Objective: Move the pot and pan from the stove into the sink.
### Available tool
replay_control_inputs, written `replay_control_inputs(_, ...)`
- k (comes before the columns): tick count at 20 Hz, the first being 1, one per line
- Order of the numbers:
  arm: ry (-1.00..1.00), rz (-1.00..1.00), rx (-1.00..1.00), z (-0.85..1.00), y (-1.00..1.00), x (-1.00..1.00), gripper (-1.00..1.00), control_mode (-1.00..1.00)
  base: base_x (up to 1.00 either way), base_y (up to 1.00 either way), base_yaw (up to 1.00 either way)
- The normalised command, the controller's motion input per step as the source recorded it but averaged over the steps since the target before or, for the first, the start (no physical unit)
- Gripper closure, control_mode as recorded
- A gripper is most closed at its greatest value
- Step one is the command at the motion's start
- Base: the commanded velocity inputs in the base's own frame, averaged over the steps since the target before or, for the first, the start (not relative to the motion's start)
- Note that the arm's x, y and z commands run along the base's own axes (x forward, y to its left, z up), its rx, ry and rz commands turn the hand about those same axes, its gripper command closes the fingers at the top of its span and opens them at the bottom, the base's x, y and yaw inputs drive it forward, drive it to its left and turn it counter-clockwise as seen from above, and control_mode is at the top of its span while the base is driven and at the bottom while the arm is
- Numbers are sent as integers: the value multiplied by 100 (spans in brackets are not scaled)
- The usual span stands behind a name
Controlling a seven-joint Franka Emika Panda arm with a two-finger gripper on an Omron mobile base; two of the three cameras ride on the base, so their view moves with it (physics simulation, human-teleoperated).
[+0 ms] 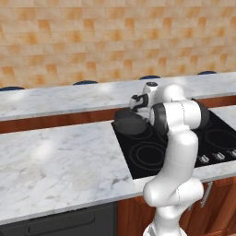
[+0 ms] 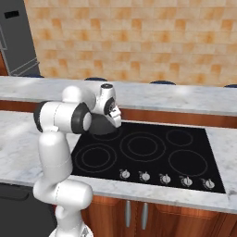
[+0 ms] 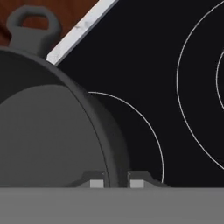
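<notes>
The dark grey pot (image 1: 128,124) hangs tilted in my gripper above the back left burner of the black stove (image 1: 152,159). My gripper (image 1: 138,113) holds its right rim. In the hand view the two fingertips (image 3: 97,183) straddle the wall of the pot (image 3: 48,131), one inside and one outside, closed against it. One loop handle (image 3: 30,24) sticks out at the pot's far side. From the right base view the arm covers most of the pot (image 2: 99,127), and the gripper (image 2: 115,124) sits at its edge over the stove (image 2: 143,148). The pan and the sink are out of view.
A marble counter (image 1: 55,156) stretches left of the stove. A higher marble ledge (image 1: 69,97) runs behind it, below the tiled wall. Silver knobs (image 2: 164,178) line the stove's front edge. A tall dark fridge (image 2: 16,37) stands at the far left.
</notes>
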Motion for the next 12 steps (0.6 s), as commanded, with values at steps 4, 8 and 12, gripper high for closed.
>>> replay_control_inputs(4, 16, 0, 0, 70, -10, -7, 100, -100, 0, 0, 0)
replay_control_inputs(8, 18, 0, 0, 71, -17, -27, 100, -100, 0, 0, 0)
replay_control_inputs(12, 15, 1, 0, 67, -22, -47, 100, -100, 0, 0, 0)
